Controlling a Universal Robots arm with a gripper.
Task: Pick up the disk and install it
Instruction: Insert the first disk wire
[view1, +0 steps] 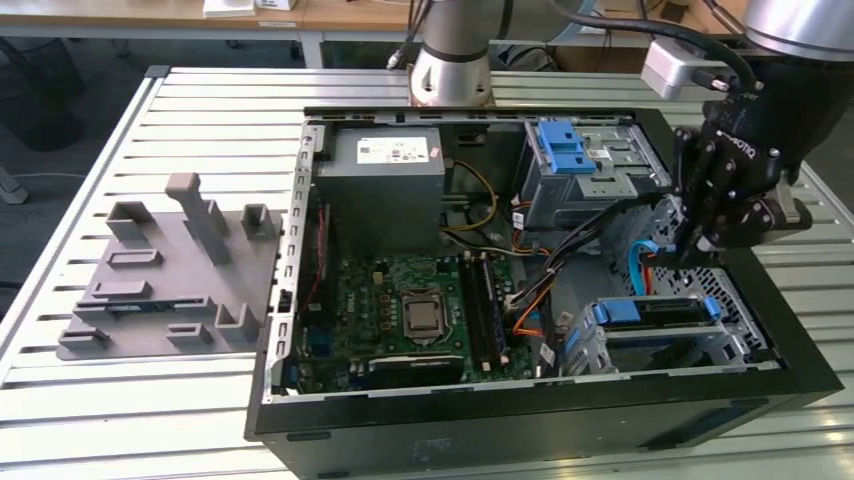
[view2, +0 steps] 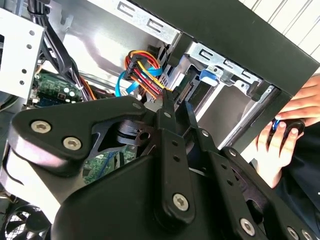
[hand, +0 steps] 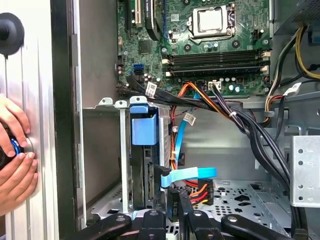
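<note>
The disk (hand: 144, 127) stands inside the drive cage (hand: 122, 150) of the open computer case (view1: 534, 430). The gripper (view2: 176, 107) hangs just beside it, jaws narrow.

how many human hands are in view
2. One hand and the other hand, in the first wrist view, lie close together outside the computer case's black wall. More could be hidden.

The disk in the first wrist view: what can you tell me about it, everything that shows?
The disk stands on edge in the grey metal drive cage. Its narrow dark side shows, capped by a blue plastic rail. A black plug on a light-blue flat cable hangs loose beside it. In the exterior view the disk sits just below the gripper.
</note>
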